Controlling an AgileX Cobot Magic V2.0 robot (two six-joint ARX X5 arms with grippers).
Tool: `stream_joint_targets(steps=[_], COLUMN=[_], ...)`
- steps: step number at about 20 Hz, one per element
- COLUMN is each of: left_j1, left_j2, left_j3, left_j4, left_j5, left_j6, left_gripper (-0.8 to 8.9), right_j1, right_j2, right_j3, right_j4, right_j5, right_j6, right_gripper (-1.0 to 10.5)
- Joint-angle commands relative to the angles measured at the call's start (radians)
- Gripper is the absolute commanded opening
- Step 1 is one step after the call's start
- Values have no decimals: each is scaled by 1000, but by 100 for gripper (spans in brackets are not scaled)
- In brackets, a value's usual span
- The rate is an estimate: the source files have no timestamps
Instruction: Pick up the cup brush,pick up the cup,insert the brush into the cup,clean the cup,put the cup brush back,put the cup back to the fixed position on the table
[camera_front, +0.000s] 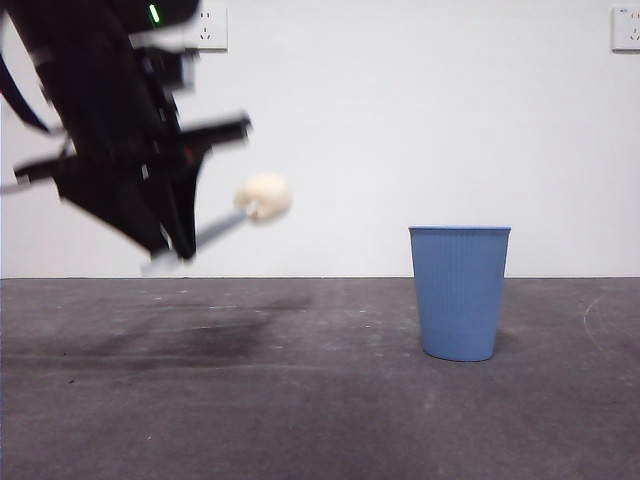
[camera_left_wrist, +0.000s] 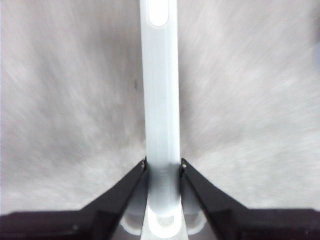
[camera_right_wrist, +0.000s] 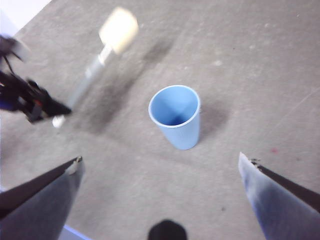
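My left gripper hangs in the air at the left, well above the table, its two jaws pinched tight on the grey handle of the cup brush. The brush slants up and to the right, with its cream sponge head clear of everything and the handle's other end poking out below my jaws. Further right, the blue cup stands upright on the table, mouth open to the top, well apart from the brush. My right gripper hovers high and off to the side of the cup with its jaws spread wide, touching nothing.
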Motion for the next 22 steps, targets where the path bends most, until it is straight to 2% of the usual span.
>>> stream_joint_targets(steps=[1,2,7,10,14,22], left_j1=[3,3,3,3,3,3], left_j2=[-117,-176,-459,-567,-623,-624], left_j3=[6,6,6,6,6,6], left_j4=[-16,-21,-92,-140,-187,-210], left_j5=[3,3,0,1,6,33], left_j6=[46,57,81,90,91,122], left_gripper=[-8,-8,-8,-8,-8,-8], right_j1=[-2,-1,4,19,57,134], right_j2=[24,32,95,151,257,449], right_j3=[-30,-64,-246,-327,-390,-494], right_j4=[31,61,202,326,458,782], right_j5=[-106,-129,-130,-132,-127,-31], right_j6=[3,5,26,85,109,103], right_gripper=[630,630,630,630,630,625])
